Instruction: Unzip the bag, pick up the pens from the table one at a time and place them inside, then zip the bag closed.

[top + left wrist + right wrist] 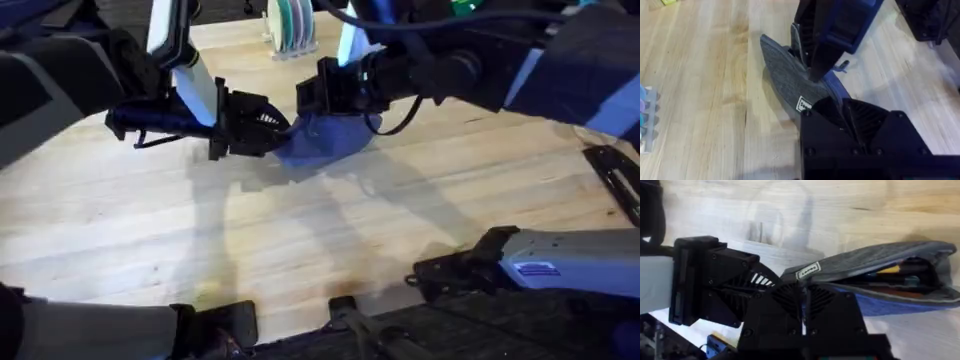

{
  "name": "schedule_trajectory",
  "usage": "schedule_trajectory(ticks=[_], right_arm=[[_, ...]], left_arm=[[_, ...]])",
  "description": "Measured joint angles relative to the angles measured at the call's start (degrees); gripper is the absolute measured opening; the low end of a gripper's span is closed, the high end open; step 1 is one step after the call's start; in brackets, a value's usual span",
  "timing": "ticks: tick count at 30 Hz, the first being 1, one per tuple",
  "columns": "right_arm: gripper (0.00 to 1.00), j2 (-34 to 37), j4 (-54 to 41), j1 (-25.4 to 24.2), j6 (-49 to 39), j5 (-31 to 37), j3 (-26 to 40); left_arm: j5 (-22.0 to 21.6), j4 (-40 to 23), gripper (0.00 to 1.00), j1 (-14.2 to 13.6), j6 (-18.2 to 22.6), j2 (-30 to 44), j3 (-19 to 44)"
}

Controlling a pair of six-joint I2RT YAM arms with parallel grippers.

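The bag [325, 138] is seen in the upper middle of the overhead frame, above the table [300, 230], held between the two grippers. In the right wrist view the bag [880, 277] is shown with its zipper gaping, and coloured items, one orange-yellow, are visible inside, though they cannot be identified as pens. A small white label is seen on the grey fabric near one end of the bag [790, 80]. That end is gripped by the left gripper [268, 127], its fingers closed narrowly on the fabric. The other end is met by the right gripper [318, 98], its fingers also closed narrowly. A rack of coloured discs [290, 25] is seen at the top edge of the overhead frame.
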Motion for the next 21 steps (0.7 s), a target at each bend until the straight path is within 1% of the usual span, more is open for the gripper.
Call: schedule_trajectory(ticks=[6, 12, 13, 17, 19, 20, 21], right_arm=[[0.033, 0.0, -1.4, -2.1, 0.0, -1.0, 0.4], [0.032, -0.1, -2.3, -4.1, 0.0, -0.3, 0.5], [0.032, -0.1, -2.4, -4.7, -0.5, 2.4, 0.5], [0.031, -0.1, -1.9, -12.5, -1.5, 15.7, 0.8], [0.032, -0.3, -2.0, -14.4, -1.7, 19.8, 1.1], [0.031, -0.5, -2.0, -15.0, -2.0, 23.2, 1.3], [0.031, -0.6, -2.0, -15.2, -2.1, 23.7, 1.3]], left_arm=[[0.1, 0.0, 0.045, 0.0, 0.0, 0.0, 0.0], [-0.2, -0.4, 0.045, 0.0, 0.0, 0.0, 0.0], [-0.7, -1.3, 0.045, 0.0, 0.0, 0.0, 0.0], [-6.9, -3.7, 0.045, 0.7, -0.2, 0.1, -2.0], [-8.6, -3.7, 0.045, 0.9, -0.4, 0.5, -2.5], [-10.0, -3.7, 0.045, 0.9, -0.4, 0.7, -2.5], [-10.1, -3.7, 0.045, 0.9, -0.4, 0.7, -2.5]])
